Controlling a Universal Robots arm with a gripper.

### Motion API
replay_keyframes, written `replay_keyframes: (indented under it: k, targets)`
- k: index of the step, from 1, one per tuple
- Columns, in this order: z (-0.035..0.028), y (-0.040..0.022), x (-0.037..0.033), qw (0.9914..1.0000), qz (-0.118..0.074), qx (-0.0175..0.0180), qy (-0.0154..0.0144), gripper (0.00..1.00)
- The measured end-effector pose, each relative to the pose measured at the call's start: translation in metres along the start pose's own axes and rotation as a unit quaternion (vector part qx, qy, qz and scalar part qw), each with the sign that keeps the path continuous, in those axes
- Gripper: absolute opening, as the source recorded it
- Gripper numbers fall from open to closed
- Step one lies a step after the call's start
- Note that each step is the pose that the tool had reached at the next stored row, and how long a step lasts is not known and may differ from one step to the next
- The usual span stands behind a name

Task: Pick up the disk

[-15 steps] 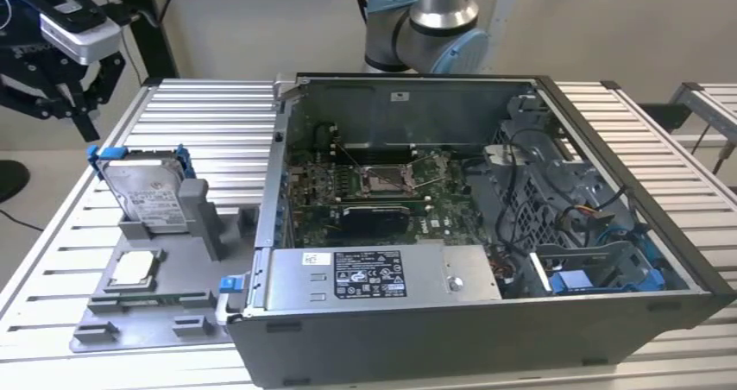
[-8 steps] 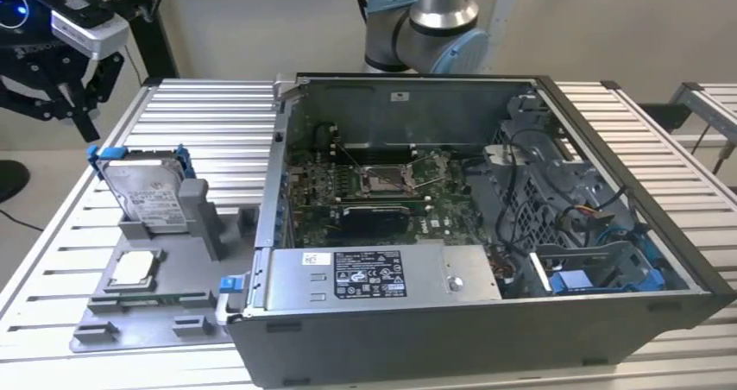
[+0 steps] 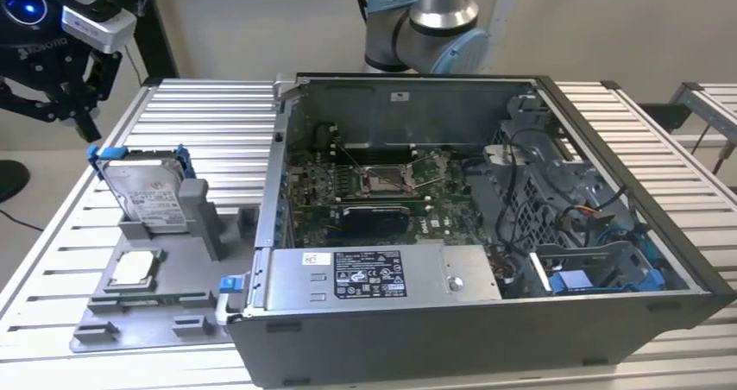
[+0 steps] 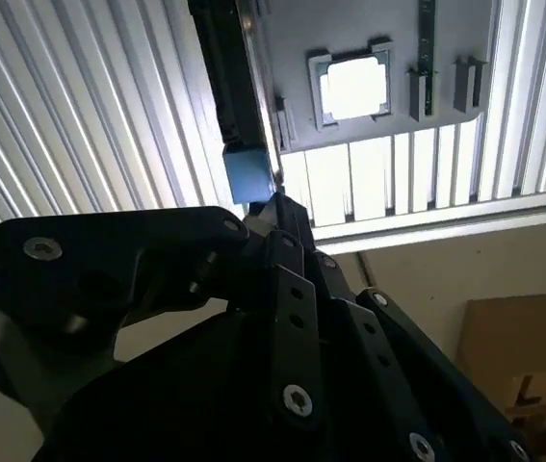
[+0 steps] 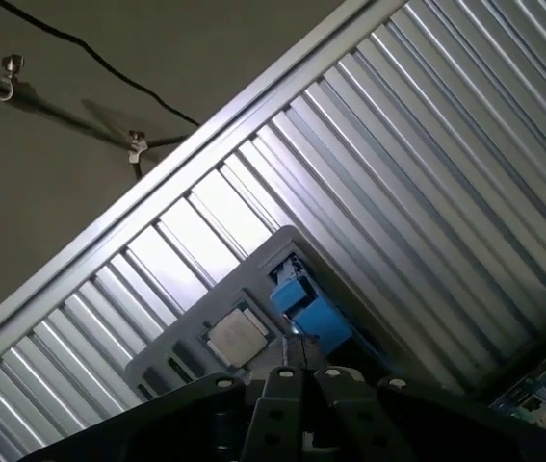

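The disk (image 3: 150, 190) is a silver-grey drive with a white label in a blue bracket. It stands on edge in a slot of the grey fixture (image 3: 161, 317) at the exterior view's left. My gripper (image 3: 85, 133) hangs above and just to the left of the disk's upper blue corner, apart from it, with its black fingers closed together and nothing between them. In both wrist views the fingertips meet right beside the bracket's blue corner (image 4: 247, 173) (image 5: 306, 304). The gripper (image 4: 274, 200) (image 5: 292, 354) leaves most of the disk's top edge in view there.
A small square silver CPU chip (image 3: 133, 267) (image 4: 354, 87) (image 5: 236, 335) lies flat in the fixture in front of the disk. An open computer case (image 3: 484, 312) with a labelled power-supply box (image 3: 381, 273) stands to the right. The slatted table's edge (image 3: 52, 235) runs close on the left.
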State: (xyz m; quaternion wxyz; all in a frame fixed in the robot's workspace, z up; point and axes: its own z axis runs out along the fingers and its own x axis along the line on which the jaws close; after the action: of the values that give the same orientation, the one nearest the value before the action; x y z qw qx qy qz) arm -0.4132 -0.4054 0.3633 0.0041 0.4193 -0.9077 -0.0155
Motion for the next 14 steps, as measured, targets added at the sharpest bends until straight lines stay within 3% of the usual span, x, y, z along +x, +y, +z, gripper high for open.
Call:
replay_keyframes:
  k: [4, 7, 10, 14]
  targets:
    - [0.0002, 0.0, 0.0, 0.99936, -0.036, 0.0027, -0.0015, 0.0]
    - [0.0003, 0.0, 0.0, 0.99799, -0.063, 0.0042, -0.0021, 0.0]
    - [0.0005, 0.0, 0.0, 0.99588, -0.091, 0.0052, -0.0022, 0.0]
    - [0.0005, 0.0, 0.0001, 0.99195, -0.126, 0.0057, -0.0019, 0.0]
